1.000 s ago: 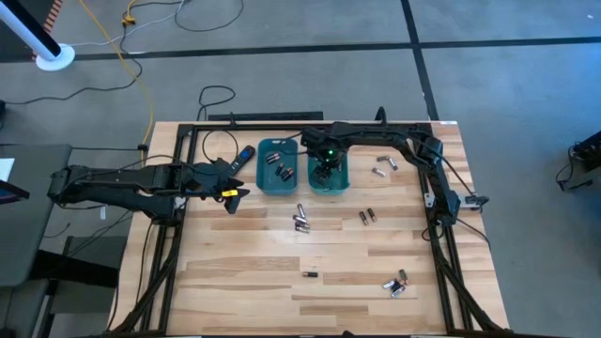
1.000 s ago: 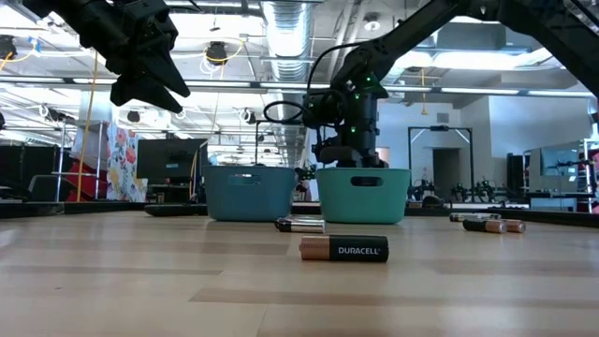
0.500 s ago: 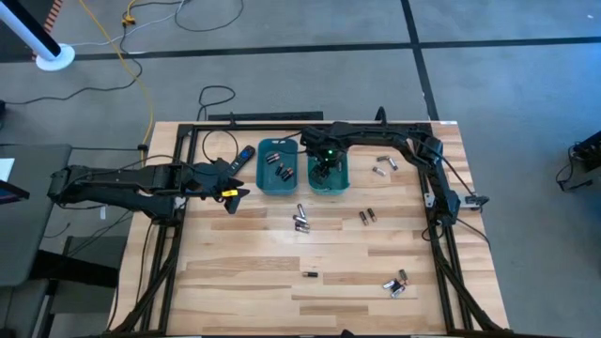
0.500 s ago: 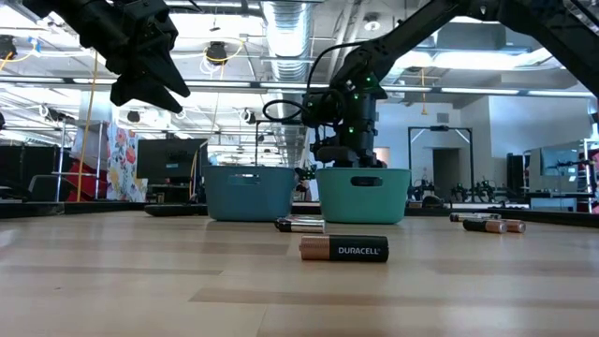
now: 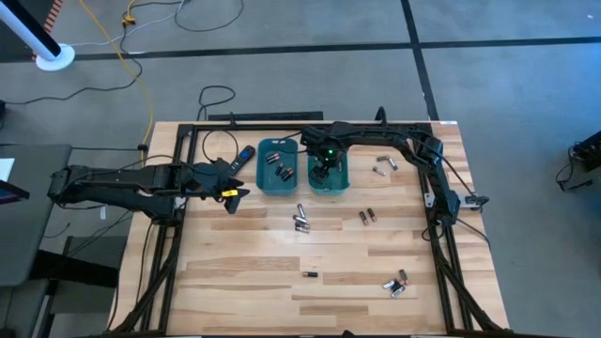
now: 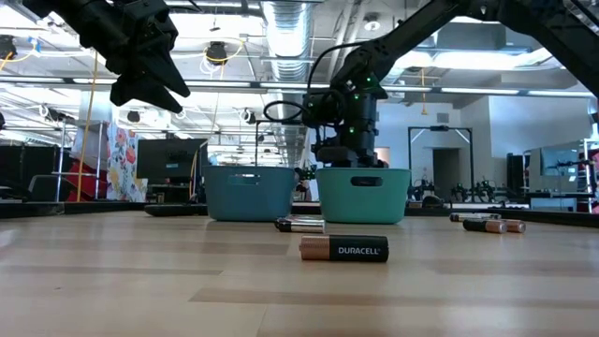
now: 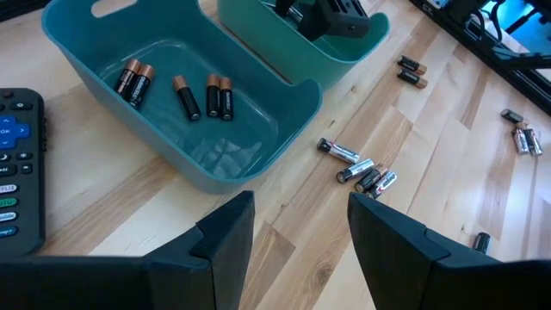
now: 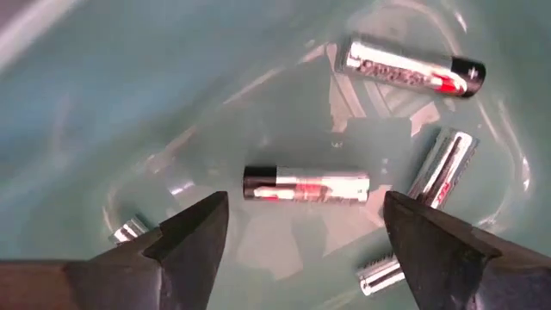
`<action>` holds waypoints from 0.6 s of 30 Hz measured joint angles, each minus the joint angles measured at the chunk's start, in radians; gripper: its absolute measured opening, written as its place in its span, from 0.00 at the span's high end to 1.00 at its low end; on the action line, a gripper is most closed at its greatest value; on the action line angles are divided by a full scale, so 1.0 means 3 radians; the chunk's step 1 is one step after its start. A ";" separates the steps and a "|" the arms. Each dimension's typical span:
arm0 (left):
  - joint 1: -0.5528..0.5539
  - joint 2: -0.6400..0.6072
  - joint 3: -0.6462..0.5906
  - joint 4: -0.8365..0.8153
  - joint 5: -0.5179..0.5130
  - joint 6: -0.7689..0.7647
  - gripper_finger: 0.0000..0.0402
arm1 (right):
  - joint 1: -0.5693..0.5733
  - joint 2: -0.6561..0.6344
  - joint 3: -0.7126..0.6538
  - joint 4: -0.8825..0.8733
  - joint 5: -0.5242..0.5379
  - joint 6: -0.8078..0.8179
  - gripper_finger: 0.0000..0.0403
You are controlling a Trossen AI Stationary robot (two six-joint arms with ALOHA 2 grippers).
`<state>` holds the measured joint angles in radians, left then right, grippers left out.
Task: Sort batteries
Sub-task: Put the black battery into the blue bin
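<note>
Wood planks form the tabletop [image 5: 244, 272], with grey floor around it. Silvery batteries [image 8: 306, 184] lie on the floor of the green bin [image 5: 342, 178], one directly between the fingertips of the right gripper [image 8: 301, 228], its long axis crosswise to the fingers; the jaws stand wide and hold nothing, so this cell looks just released. Dark copper-ended batteries [image 7: 181, 90] lie in the neighbouring blue bin [image 7: 258, 164], at nine o'clock from the green one in the high view. Loose batteries [image 5: 301, 220] lie on the wood at six o'clock from the bins, more [image 5: 367, 216] at four o'clock, so the right arm is nearer them. At the blue bin's nine o'clock, past the remote [image 5: 243, 157], the left gripper [image 7: 297, 220] waits above the table, fingers apart and empty.
</note>
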<state>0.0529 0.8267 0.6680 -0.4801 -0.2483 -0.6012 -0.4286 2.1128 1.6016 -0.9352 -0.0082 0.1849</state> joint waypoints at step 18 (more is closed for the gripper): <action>0.0001 -0.0001 -0.0001 0.0000 -0.0001 -0.0050 0.54 | -0.0053 -0.0824 -0.0003 0.0075 0.0025 0.0118 0.19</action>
<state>0.0532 0.8265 0.6678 -0.4801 -0.2485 -0.6163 -0.4446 1.8655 1.6009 -0.9127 -0.0008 0.2205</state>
